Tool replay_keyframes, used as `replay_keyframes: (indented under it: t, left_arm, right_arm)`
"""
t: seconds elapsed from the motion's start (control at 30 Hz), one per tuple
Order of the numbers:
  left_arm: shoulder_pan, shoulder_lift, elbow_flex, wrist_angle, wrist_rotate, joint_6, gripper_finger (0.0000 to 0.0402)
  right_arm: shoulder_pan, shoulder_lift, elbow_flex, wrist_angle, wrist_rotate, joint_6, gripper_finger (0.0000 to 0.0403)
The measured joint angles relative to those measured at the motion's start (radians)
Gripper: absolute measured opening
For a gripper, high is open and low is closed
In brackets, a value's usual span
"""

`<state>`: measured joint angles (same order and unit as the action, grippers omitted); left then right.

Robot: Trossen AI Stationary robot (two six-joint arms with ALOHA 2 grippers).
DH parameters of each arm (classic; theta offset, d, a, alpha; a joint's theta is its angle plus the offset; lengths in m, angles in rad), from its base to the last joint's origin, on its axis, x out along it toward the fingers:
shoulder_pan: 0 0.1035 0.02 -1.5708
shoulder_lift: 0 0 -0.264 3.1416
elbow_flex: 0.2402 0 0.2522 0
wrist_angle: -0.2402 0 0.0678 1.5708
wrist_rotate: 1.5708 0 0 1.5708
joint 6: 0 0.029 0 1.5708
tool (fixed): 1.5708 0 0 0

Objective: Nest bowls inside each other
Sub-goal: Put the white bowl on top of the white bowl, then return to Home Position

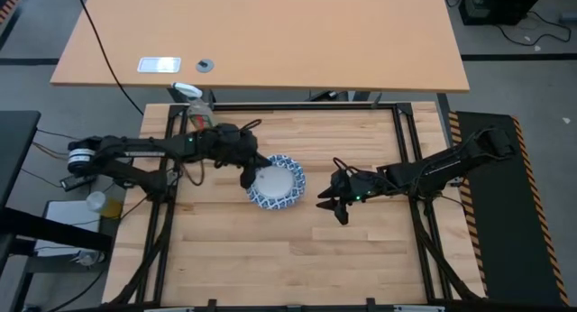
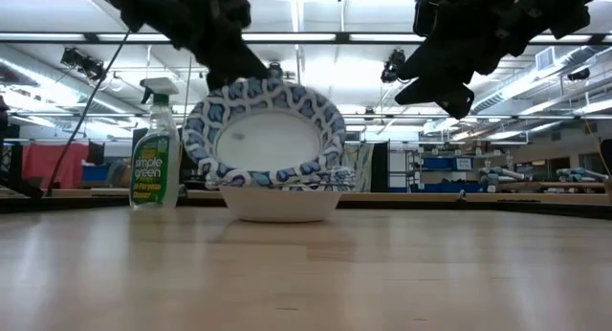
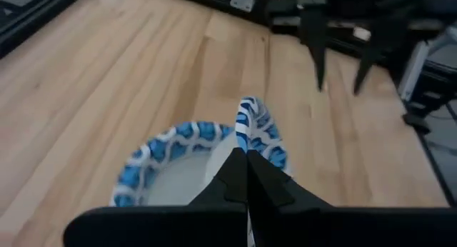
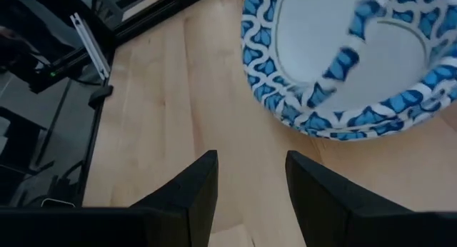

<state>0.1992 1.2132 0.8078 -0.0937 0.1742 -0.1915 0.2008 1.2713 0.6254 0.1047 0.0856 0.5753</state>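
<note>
Over mid-bench stack (image 1: 278,191): L hand (image 3: 246,158) pinched on tilted bowl (image 2: 265,130), R hand (image 1: 332,204) half-open, empty. Next: level, lower, release.

We see a light wooden table (image 1: 270,258) of butcher-block planks filling the lower middle of the high view, framed by dark rails along its left, right and upper edges. Near the centre of that frame, slightly left, a stack of bowls (image 1: 276,191) sits directly on the wood; in the low view its white base meets the tabletop at centre frame. At the table's upper left corner in the high view stands a spray bottle (image 1: 192,97), which appears at the left of the low view, upright on the table's far edge.
</note>
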Motion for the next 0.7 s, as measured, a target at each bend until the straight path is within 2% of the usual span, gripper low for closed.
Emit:
replay_keyframes:
  t: [0.2, 0.3, 0.5, 0.6, 0.7]
  left_arm:
    - [0.034, 0.101, 0.0, 0.066, 0.003, 0.008, 0.0005]
    - [0.051, 0.129, 0.0, 0.072, -0.024, 0.009, 0.0027]
    - [0.055, 0.12, 0.0, 0.032, -0.09, 0.086, 0.013]
    - [0.05, 0.094, 0.001, -0.01, -0.175, 0.158, 0.0182]
    - [0.032, 0.079, 0.0, -0.074, -0.265, 0.214, 0.0215]
  right_arm:
    - [0.006, 0.0, 0.0, 0.024, 0.003, 0.0, 0.0172]
    - [0.016, 0.0, 0.0, 0.038, 0.003, 0.006, 0.0172]
    - [0.021, 0.001, 0.0, 0.035, 0.03, 0.007, 0.0172]
    - [0.021, 0.002, 0.0, 0.038, 0.079, 0.0, 0.0172]
    - [0.011, 0.008, 0.001, 0.047, 0.086, -0.013, 0.0172]
